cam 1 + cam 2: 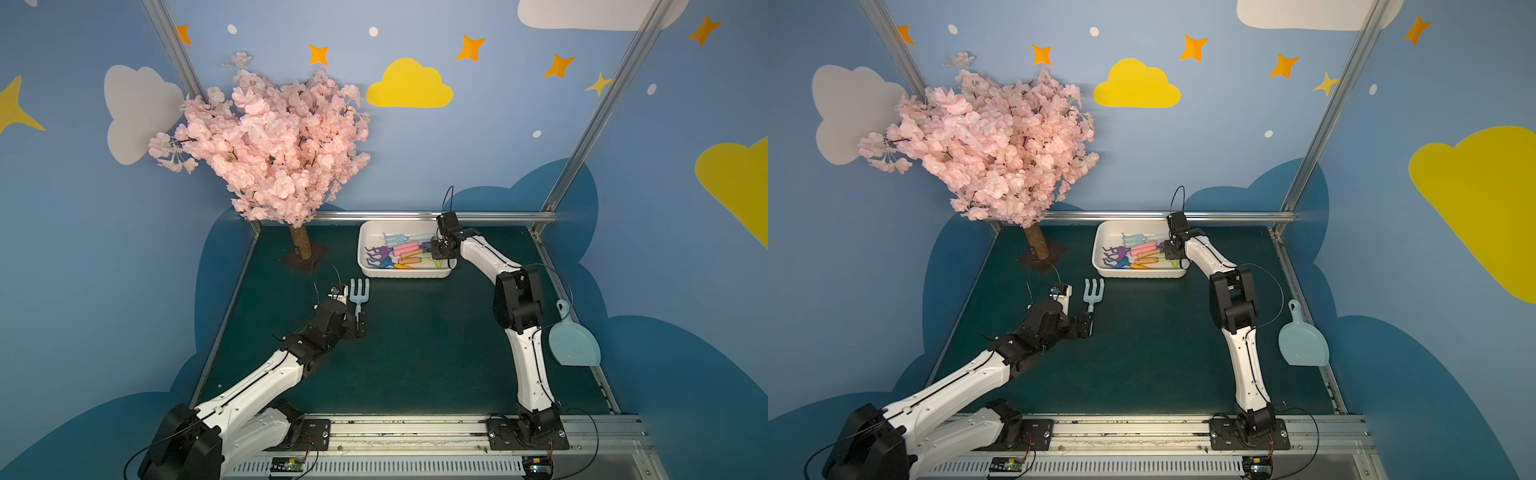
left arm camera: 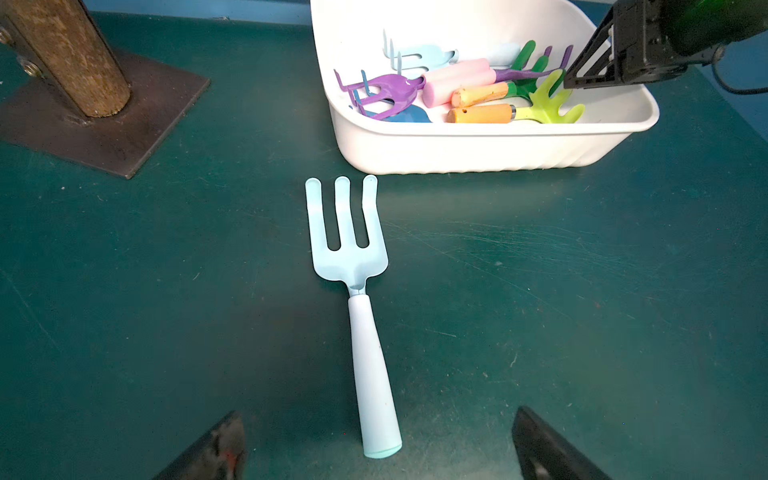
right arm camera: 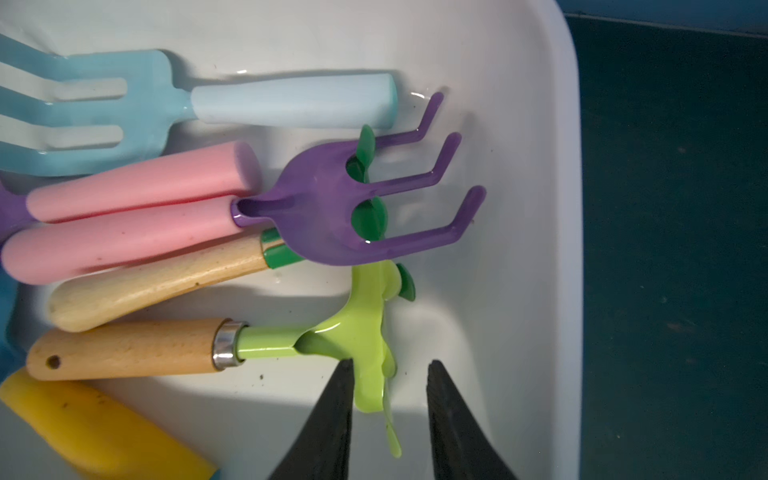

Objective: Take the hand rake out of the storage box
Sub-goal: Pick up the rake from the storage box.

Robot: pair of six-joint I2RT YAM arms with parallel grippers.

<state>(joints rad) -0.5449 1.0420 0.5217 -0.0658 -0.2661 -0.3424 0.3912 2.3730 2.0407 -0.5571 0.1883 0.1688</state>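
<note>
The white storage box [image 1: 362, 266] [image 3: 540, 208] stands at the back of the green table and holds several toy hand rakes. One hand rake with a lime green head [image 3: 365, 332] [image 2: 552, 104] and a wooden handle lies near the box's right end. My right gripper [image 3: 388, 363] [image 1: 444, 255] reaches into the box with its jaws narrowed around that lime head. One finger [image 3: 336, 407] touches it, and a strip of tray shows beside the other. My left gripper [image 2: 377, 411] [image 1: 360, 320] is open over the handle end of a pale blue rake [image 2: 353, 257] [image 1: 359, 291] lying on the table.
A pink blossom tree on a trunk [image 1: 301, 245] with a dark base plate stands at the back left. A pale blue dustpan [image 1: 573, 345] lies at the right edge. Purple, pink-handled and yellow tools [image 3: 332, 208] crowd the box beside the lime rake.
</note>
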